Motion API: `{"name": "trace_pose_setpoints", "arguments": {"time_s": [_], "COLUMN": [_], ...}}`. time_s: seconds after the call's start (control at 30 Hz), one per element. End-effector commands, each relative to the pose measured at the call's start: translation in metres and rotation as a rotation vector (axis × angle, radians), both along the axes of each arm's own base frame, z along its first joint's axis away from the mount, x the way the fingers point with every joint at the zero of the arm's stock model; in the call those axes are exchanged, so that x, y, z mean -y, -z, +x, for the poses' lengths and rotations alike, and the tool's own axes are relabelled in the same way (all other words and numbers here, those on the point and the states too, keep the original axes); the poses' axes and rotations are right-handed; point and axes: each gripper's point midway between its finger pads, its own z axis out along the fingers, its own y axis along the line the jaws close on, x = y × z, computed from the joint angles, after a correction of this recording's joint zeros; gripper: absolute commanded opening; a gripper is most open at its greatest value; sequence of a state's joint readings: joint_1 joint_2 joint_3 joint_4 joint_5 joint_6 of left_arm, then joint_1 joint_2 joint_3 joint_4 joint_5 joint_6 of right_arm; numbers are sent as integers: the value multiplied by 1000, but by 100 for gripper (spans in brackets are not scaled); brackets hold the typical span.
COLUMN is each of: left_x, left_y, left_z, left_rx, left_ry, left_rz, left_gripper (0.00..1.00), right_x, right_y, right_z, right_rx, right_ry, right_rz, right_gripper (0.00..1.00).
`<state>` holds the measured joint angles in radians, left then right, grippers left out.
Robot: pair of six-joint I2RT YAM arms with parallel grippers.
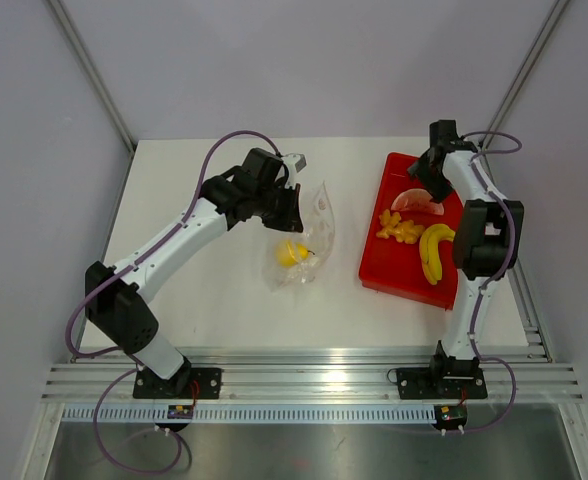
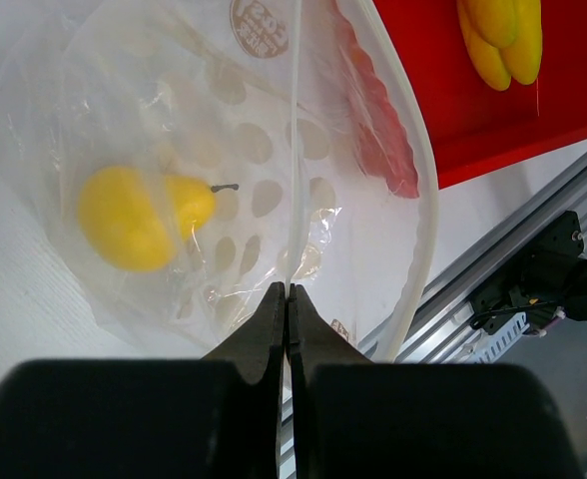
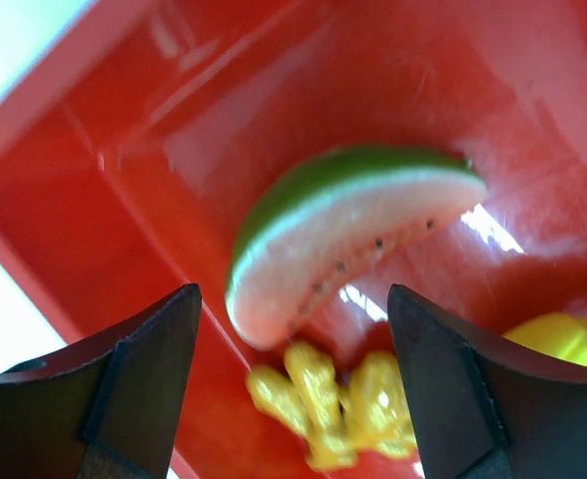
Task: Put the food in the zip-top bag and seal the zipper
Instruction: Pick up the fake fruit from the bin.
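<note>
In the left wrist view the left gripper (image 2: 288, 291) is pinched tight on the edge of the zip-top bag (image 2: 254, 150), a grip the overhead view also shows. One yellow lump (image 2: 124, 220) lies inside the bag, on the table (image 1: 204, 290). The right wrist view shows the right gripper (image 3: 292, 294) spread wide, holding nothing, its fingers flanking one watermelon slice (image 3: 353, 225) in the red tray (image 3: 94, 200). Overhead, two joined bananas and a knobbly cluster (image 1: 399, 228), its count unclear, share that tray.
</note>
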<state>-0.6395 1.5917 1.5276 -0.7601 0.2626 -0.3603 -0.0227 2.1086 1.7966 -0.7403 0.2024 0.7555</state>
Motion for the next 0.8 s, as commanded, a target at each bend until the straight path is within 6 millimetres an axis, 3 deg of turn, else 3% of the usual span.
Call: {"name": "trace_pose_setpoints", "arguments": {"time_s": [0.0,0.53,0.67,0.77], "left_x": [-2,-3,-4,-3], "left_y": [-23,-15,-11,-11], "left_z": [4,3,2,2], "left_rx": [82,74,67,68], "left_ry": [9,9,10,9], "left_rz": [-30,-22,-18,-23], "left_gripper": [0,0,0,0], "right_x": [20,16,13,10], "right_y": [-4,26,31,22], "right_z": [-2,11,6,5], "right_rx": [-61,-77,-72,-37], "right_ry": [133,211,205,201], "right_rz": [-70,-71,-52,-35], "right_gripper": [82,75,66,46]}}
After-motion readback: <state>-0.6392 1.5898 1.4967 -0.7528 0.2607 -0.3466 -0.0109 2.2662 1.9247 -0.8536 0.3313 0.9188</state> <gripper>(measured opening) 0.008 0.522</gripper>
